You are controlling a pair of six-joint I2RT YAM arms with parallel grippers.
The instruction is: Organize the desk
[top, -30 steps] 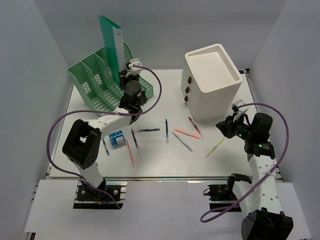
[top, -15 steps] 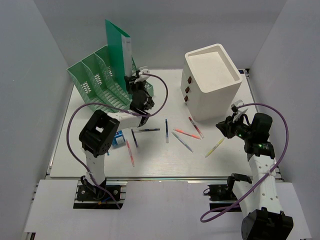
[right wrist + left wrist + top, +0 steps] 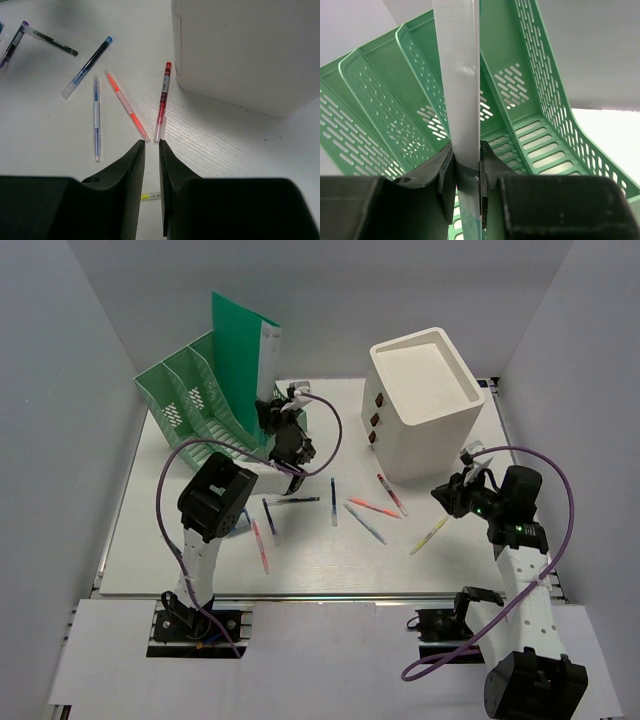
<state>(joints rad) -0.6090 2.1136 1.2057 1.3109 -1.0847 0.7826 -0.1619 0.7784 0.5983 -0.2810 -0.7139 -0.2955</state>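
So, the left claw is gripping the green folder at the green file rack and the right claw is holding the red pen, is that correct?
Not quite. The right claw holds nothing: the right wrist view shows the red pen lying flat on the desk beside the white drawer box. The left claw does grip the green folder at the green file rack.

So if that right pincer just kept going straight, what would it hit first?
Likely the desk, right by the near ends of the orange pen and red pen; depth is unclear.
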